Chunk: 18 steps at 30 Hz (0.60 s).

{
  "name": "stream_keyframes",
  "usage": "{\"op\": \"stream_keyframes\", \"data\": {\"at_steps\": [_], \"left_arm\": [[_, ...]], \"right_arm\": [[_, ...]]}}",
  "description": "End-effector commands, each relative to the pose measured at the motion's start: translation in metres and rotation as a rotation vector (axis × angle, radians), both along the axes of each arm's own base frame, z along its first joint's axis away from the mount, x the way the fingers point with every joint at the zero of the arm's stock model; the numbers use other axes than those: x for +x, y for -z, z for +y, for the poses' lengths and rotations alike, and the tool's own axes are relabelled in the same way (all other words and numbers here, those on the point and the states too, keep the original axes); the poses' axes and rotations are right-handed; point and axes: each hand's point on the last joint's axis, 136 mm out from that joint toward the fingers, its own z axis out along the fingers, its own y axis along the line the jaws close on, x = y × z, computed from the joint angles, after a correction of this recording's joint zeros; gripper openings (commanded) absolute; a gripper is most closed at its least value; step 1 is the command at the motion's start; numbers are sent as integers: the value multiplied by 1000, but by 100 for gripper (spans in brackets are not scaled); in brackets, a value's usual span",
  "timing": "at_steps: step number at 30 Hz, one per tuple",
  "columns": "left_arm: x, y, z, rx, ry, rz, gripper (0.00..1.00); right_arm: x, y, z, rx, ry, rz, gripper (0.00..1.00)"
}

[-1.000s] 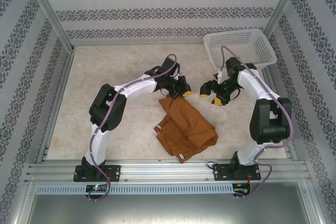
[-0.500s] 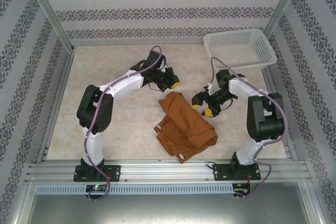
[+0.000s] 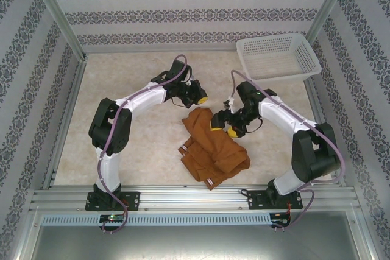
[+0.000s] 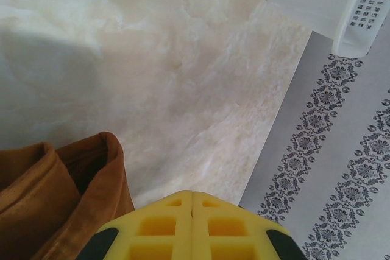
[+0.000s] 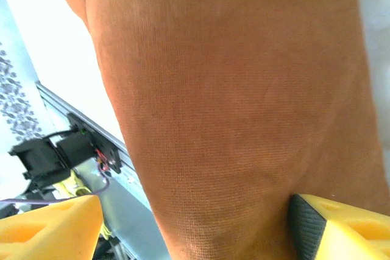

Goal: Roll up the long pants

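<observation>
- The long pants (image 3: 214,147), rust-brown cloth trousers, lie in the middle of the pale marbled tabletop (image 3: 122,89), nearer the arms' bases than the far wall; they are well apart from the white plastic mesh basket (image 3: 277,72) in the far right corner
- The cloth is doubled over on itself into a loose, slanting bundle, with layered edges at its left side and a pale-striped edge at the near end; I see folds and creases but no tight coil anywhere, so I judge the rolling itself as not yet begun, or barely so
- The left gripper (image 3: 198,97) hovers just beyond the far end of the pants; in the left wrist view its yellow fingertips are pressed flat together with nothing between them, so it is closed and empty; a folded rim of the brown cloth sits just beside and below it
- The right gripper (image 5: 195,235) is over the far right part of the bundle with its jaws spread wide; in the right wrist view one yellow fingertip stands at each side of a broad band of the cloth; it grips nothing, and whether the tips touch the fabric I cannot tell
- What seems left: take hold of one end, flatten or straighten the layers, then turn the cloth over on itself along its whole length into a compact roll; nearly all of the task lies ahead
</observation>
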Motion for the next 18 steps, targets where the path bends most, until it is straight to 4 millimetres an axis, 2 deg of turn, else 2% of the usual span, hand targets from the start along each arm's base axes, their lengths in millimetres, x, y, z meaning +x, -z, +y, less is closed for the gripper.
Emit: {"op": "stream_keyframes", "data": {"at_steps": [1,7,11,15,17,18], "left_arm": [[4,-9,5,-10,-16,-35,0],[4,-11,4,-14,-18,-35,0],[4,-13,6,-10,-21,-41,0],[5,-11,7,-7,-27,-40,0],[7,-11,9,-9,-36,-42,0],[8,-12,11,-10,-39,-44,0]], "right_arm": [[-30,19,0,-96,-33,61,82],[-70,72,-2,-342,-146,83,82],[-88,90,8,-453,-215,70,82],[-95,107,20,-550,-257,30,81],[-94,122,16,-656,-302,-10,71],[-93,129,13,-703,-326,-23,60]]}}
